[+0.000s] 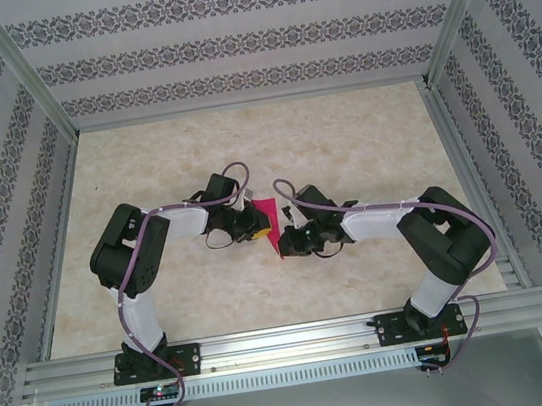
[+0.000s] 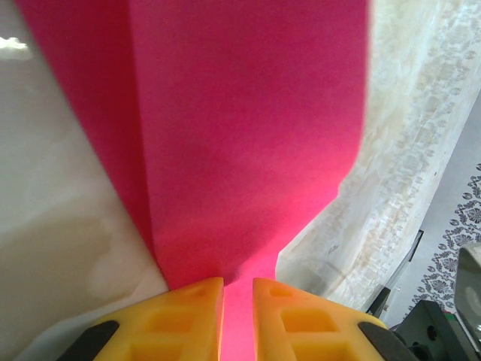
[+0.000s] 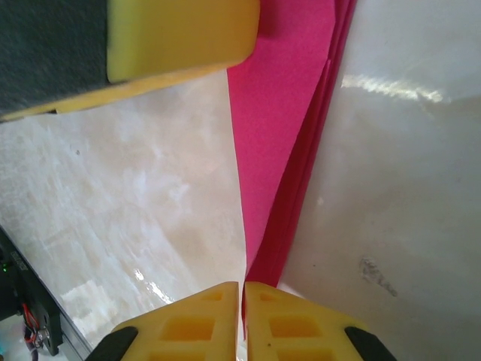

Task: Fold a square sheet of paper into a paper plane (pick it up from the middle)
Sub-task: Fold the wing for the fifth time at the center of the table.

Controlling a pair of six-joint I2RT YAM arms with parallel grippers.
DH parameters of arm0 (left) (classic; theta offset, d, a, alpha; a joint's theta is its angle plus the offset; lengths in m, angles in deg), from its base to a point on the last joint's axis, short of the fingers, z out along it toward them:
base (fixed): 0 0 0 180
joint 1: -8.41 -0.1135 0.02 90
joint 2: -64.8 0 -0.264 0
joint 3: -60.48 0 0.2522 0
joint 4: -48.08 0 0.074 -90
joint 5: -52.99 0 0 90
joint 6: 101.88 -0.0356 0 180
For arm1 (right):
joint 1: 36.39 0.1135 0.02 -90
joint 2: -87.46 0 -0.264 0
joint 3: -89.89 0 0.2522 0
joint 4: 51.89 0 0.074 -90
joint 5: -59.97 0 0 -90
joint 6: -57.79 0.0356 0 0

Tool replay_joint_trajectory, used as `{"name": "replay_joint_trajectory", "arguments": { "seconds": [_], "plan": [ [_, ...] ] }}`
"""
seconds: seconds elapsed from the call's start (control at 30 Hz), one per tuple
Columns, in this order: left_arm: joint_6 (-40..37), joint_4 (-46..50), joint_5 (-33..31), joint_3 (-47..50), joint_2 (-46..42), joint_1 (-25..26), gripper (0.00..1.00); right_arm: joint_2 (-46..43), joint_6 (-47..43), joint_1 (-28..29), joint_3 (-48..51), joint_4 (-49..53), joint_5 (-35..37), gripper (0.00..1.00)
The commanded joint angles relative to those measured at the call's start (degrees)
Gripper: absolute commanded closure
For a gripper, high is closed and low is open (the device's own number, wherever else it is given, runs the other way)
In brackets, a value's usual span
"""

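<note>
Paper (image 2: 248, 150) sits pinched by nearly closed left fingers (image 2: 176, 323) and right fingers (image 3: 192, 327).

The top camera sits high up behind the arms (image 1: 137, 252) and looks down on the whole table (image 1: 342, 132). The left wrist camera peeks past the left gripper (image 2: 237, 320), very near the paper (image 2: 248, 135). The right wrist camera peeks past the right gripper (image 3: 242, 323), just as near. All three see the paper.

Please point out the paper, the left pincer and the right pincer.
paper (image 2: 248, 135), left wrist view, its flat middle.
left pincer (image 2: 238, 292), left wrist view, between fingertips.
right pincer (image 3: 242, 293), right wrist view, between fingertips.
</note>
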Motion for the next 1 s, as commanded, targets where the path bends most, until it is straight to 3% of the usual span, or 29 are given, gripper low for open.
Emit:
{"name": "replay_joint_trajectory", "arguments": {
  "seconds": [0.0,0.4,0.7,0.97],
  "plan": [
    [-1.2,2.0,-1.9,0.6,0.5,0.6,0.81,1.2,0.2,0.8,0.4,-0.5,-0.8,0.9],
    [-1.2,2.1,-2.1,0.9,0.6,0.5,0.81,4.2,0.0,1.9,-0.7,-0.1,0.8,0.91],
    [-1.4,2.1,-2.0,0.7,0.6,0.5,0.81,-6.9,0.0,1.3,1.6,0.2,6.3,0.78],
    [-1.4,2.2,-2.2,0.6,0.7,0.6,0.81,-5.3,0.9,2.5,0.3,-3.6,4.0,0.82]
  ]
}}
